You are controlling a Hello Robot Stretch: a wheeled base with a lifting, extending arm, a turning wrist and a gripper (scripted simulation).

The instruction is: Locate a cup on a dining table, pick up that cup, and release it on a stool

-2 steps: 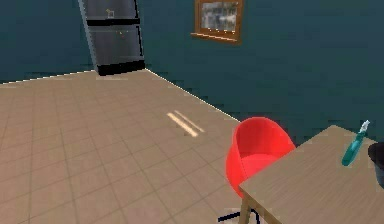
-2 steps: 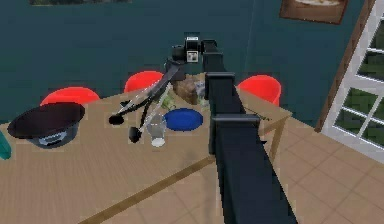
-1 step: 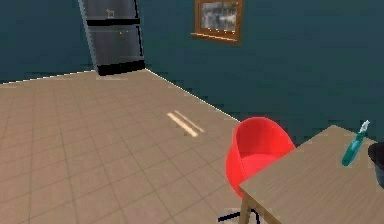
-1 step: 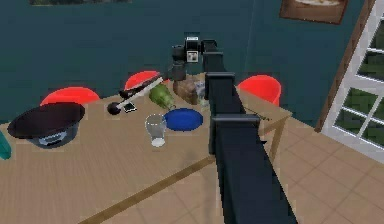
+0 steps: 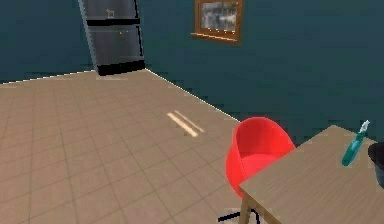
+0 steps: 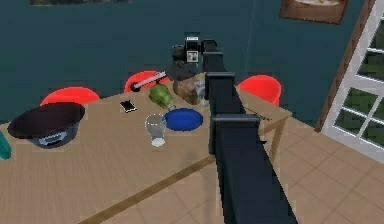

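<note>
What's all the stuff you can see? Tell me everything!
table: one, wooden, next to the robot.
plate: one, blue, mid-table.
glass cup: one, clear, just left of the plate.
bowl: one, black, table's left end in the arm side view.
green thing: one, behind the cup.
brown thing: one, behind the plate.
chairs: four, red, three along the table's far side and one at its left end.
bottle: one, teal, table corner in the forward view.
fridge: one, dark grey, against the far wall.
framed picture: one, brown frame, on the teal wall.
arm: one, dark bar, reaching across the table.
gripper: one, dark, at the arm's far end.
</note>
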